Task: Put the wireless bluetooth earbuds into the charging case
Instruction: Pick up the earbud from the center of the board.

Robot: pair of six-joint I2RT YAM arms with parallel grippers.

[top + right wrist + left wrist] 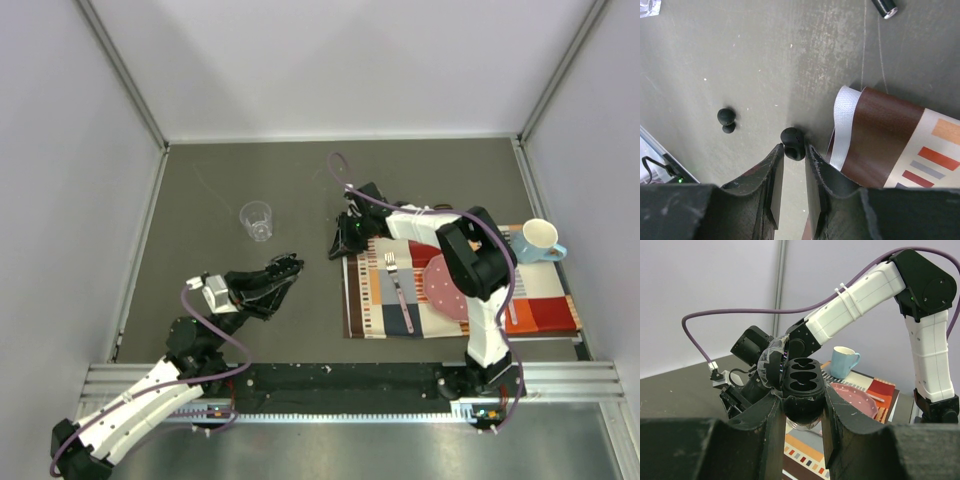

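My left gripper [802, 402] is shut on the black charging case [801, 380]. It holds the case above the table with the lid open and two empty wells facing up; it also shows in the top view [280, 275]. My right gripper [793, 151] is low over the grey table by the placemat's corner, and also shows in the top view [346, 240]. Its fingertips are closing around one tiny black earbud [792, 142]. A second earbud [726, 118] lies loose on the table to its left.
A clear plastic cup [257, 220] stands at the back left. A striped placemat [520, 300] on the right carries a fork [398, 290], a pink plate [440, 285] and a blue-and-white mug [540, 240]. Its folded corner [845, 125] lies beside my right fingers.
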